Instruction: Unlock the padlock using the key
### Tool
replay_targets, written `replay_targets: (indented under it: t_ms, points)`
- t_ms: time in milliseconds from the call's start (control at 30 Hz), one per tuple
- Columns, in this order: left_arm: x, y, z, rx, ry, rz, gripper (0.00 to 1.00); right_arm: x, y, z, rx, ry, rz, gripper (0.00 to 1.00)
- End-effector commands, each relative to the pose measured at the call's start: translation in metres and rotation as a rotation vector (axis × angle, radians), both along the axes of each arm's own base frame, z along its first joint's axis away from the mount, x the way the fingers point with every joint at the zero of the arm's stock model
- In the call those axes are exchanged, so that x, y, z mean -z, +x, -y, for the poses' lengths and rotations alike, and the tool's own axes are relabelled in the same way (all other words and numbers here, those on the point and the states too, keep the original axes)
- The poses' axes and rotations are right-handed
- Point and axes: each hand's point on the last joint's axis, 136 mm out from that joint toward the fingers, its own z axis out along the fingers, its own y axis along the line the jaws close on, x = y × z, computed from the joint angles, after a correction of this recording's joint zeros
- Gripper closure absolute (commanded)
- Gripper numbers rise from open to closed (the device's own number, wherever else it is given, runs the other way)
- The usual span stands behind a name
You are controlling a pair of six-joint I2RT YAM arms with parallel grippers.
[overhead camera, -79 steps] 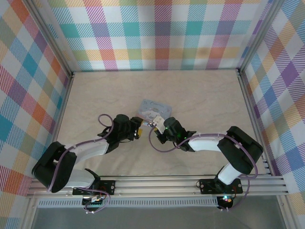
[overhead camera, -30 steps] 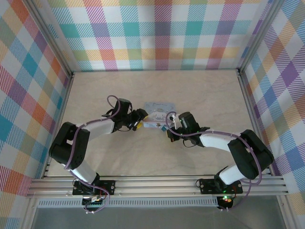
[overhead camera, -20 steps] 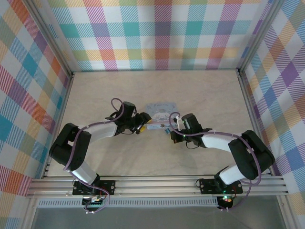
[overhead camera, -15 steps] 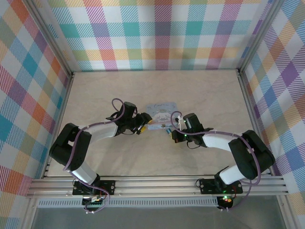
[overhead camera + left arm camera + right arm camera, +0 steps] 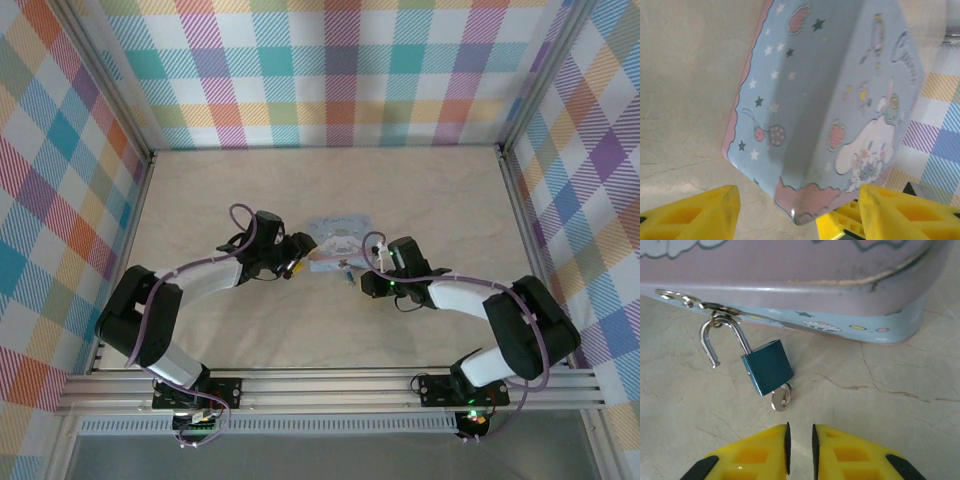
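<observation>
Marbled tabletop (image 5: 880,405) bears the padlock (image 5: 767,367), shackle open, key (image 5: 781,400) inserted, just ahead of the right gripper (image 5: 801,440), its jaws barely parted and empty, while the left gripper (image 5: 799,202) gapes astride a corner of the tin (image 5: 840,100).

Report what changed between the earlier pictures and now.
The left claw moved only a little, the right claw drew back to the right, and the tin shifted slightly right. The right claw then opened off the key, leaving it in the opened padlock. The left claw stays astride the tin's corner.
</observation>
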Motion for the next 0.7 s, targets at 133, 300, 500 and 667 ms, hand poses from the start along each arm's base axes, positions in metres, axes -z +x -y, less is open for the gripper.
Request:
replay_targets:
  t_ms: [133, 300, 500, 667]
  points:
    - [-0.029, 0.014, -0.013, -0.011, 0.029, 0.079, 0.33, -0.033, 0.007, 0.002, 0.015, 0.098, 0.11, 0.55]
    - [-0.021, 0.024, -0.002, 0.014, 0.002, 0.07, 0.32, -0.056, 0.015, -0.008, 0.011, 0.233, 0.135, 0.25]
    - [-0.005, 0.025, 0.013, 0.036, -0.06, 0.036, 0.31, -0.065, 0.029, -0.026, -0.037, 0.326, 0.108, 0.1]
    - [0.005, 0.017, 0.015, 0.042, -0.054, 0.017, 0.31, -0.065, 0.047, -0.032, -0.045, 0.327, 0.11, 0.06]
